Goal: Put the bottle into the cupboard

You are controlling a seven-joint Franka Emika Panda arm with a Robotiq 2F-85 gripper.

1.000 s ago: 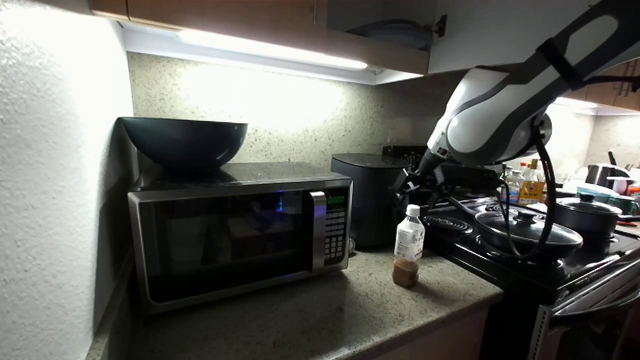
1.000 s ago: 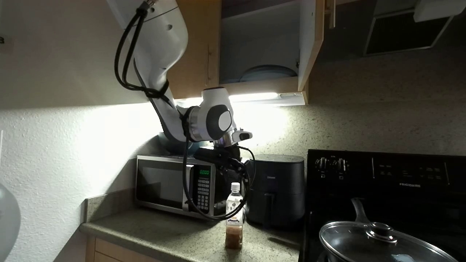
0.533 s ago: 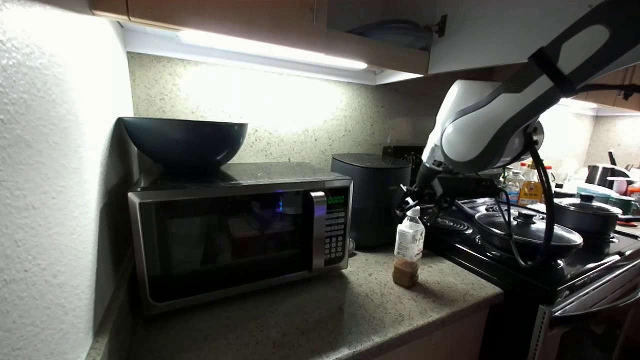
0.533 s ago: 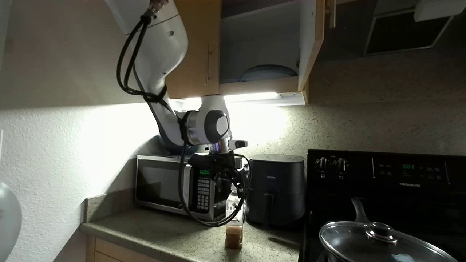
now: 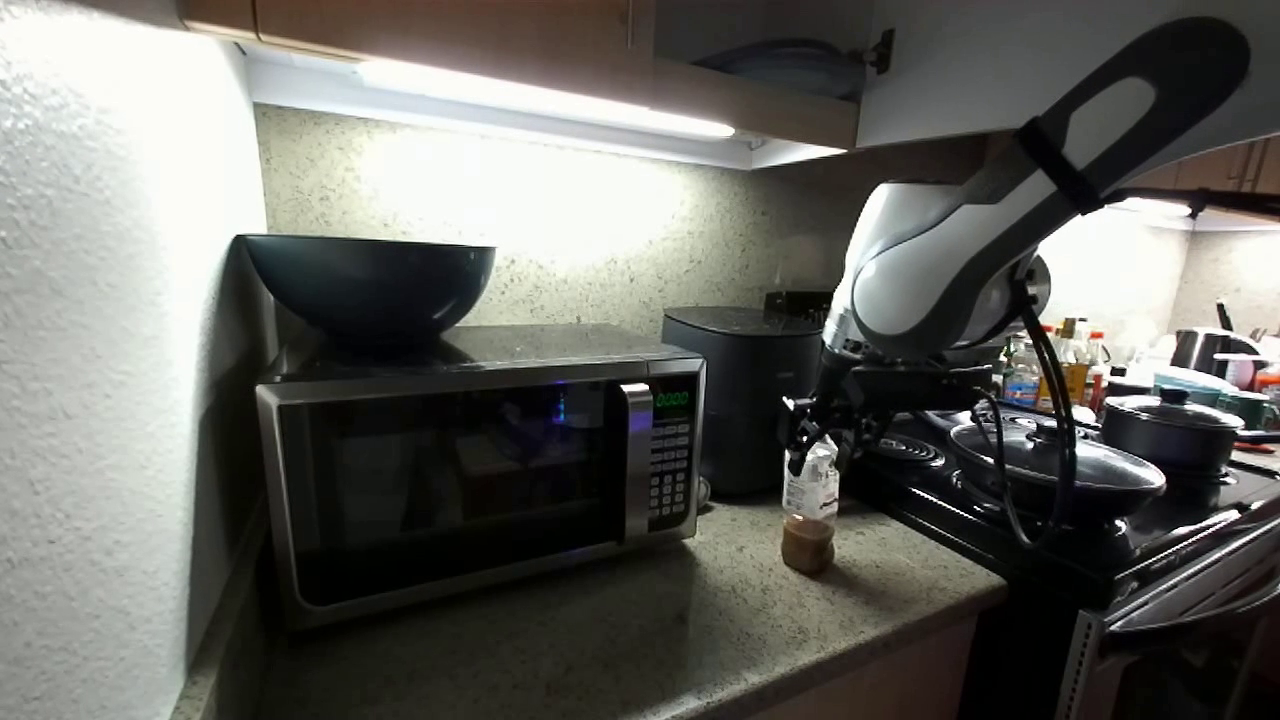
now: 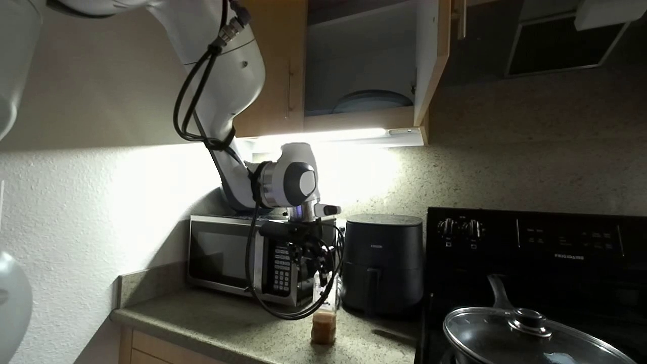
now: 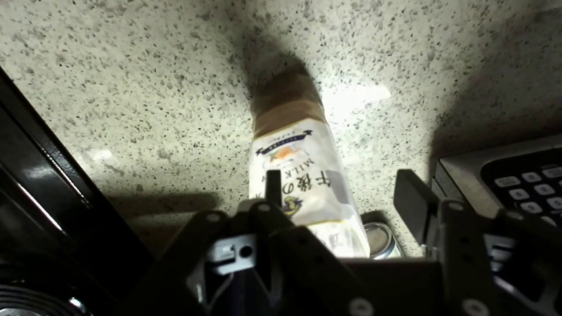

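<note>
Bottle (image 5: 809, 508) stands on bench (image 5: 620, 630), microwave (image 5: 460, 490) at its nine o'clock in an exterior view. Gripper (image 7: 341, 193) at bottle's upper part, fingers (image 7: 412, 204) spread; wrist view shows bottle mostly between them. Touching or not: can't tell. Cupboard (image 6: 359, 120) open at bottle's twelve o'clock, well above, rounded dish (image 6: 374, 102) inside, in an exterior view.

Harsh glare, deep shadow

In both exterior views, 1 strip light (image 5: 545, 97) under the cupboard (image 6: 361, 65) bleaches part of the backsplash (image 5: 520, 195); the stove (image 6: 515, 247) sits in gloom. In the wrist view, glare whitens the counter (image 7: 184, 109) beside the bottle (image 7: 298, 162) and the gripper (image 7: 340, 191) looks soft.
</note>
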